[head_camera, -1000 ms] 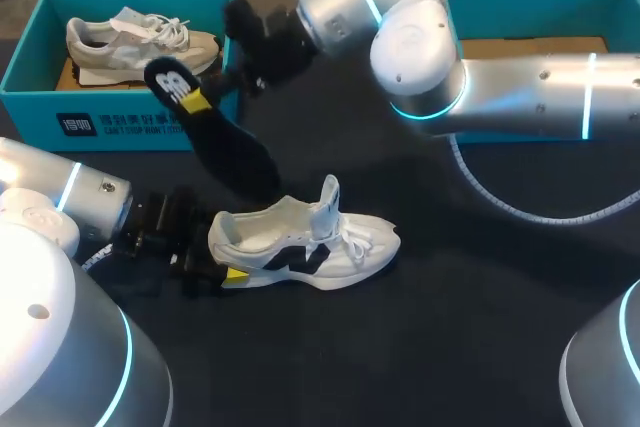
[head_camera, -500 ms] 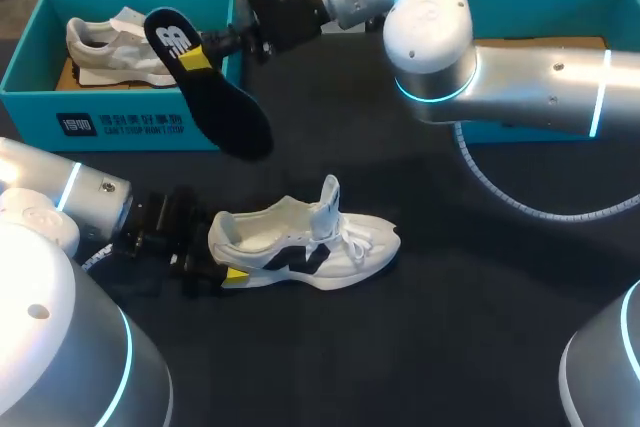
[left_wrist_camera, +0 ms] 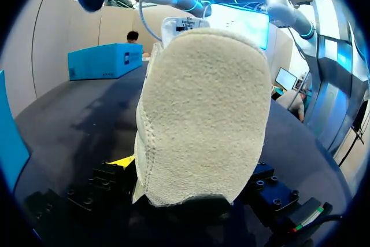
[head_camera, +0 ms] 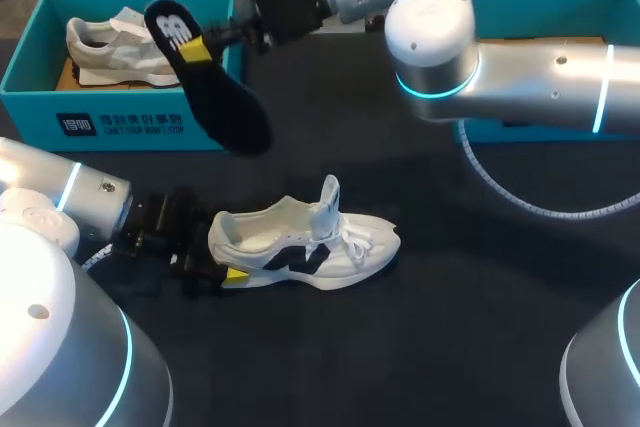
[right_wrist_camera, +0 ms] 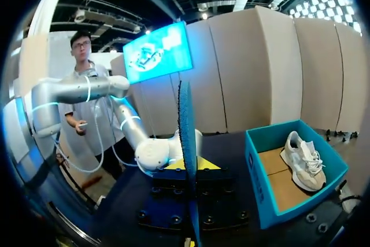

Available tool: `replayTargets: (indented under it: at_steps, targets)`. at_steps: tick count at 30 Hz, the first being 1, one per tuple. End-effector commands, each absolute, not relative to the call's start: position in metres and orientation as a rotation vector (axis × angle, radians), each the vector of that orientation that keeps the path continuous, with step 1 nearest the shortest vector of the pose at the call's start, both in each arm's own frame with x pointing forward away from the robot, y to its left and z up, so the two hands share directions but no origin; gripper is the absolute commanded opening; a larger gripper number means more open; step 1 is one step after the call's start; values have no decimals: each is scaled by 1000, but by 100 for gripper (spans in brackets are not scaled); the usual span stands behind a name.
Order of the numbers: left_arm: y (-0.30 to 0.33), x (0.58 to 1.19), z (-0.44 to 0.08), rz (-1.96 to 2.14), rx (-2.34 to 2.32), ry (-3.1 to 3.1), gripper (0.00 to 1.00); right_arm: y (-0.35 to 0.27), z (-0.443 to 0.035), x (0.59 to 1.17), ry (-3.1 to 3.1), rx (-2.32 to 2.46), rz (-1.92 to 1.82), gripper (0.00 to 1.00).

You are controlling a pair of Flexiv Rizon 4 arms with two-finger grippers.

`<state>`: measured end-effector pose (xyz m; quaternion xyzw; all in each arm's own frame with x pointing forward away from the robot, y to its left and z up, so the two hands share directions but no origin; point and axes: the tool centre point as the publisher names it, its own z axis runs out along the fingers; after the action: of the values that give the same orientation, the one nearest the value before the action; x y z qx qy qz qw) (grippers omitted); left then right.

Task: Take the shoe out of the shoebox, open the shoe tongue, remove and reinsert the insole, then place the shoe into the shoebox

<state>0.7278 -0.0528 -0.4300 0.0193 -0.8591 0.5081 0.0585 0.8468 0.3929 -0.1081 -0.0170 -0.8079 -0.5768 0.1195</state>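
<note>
My right gripper (head_camera: 214,41) clenches the insole (head_camera: 218,102) by its heel end, in the air before the shoebox (head_camera: 120,127) at the far left corner of the table (head_camera: 460,337). I judge the insole light and bendy, stiffest at the heel end. My left gripper (head_camera: 218,269) grasps the heel of the shoe (head_camera: 310,243) near the left edge.

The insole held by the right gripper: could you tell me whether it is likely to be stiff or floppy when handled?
Likely light and bendy: in the right wrist view the insole shows as a thin edge. Held near its heel end by the right gripper, its long free end looks fairly straight, so it probably keeps some shape.
</note>
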Motion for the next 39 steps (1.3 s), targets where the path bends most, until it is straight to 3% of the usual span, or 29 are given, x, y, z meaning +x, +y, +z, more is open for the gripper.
replayTargets:
  at_steps: [1,18,39]
  targets:
    - [-57,727,-438,1536,59,-2604,0,391,-71,851,-2367,-72,-1626,0]
    - [-57,727,-438,1536,59,-2604,0,395,10,825,-2269,-219,-1581,0]
    - [-57,727,-438,1536,59,-2604,0,391,9,824,-2241,-240,-1593,0]
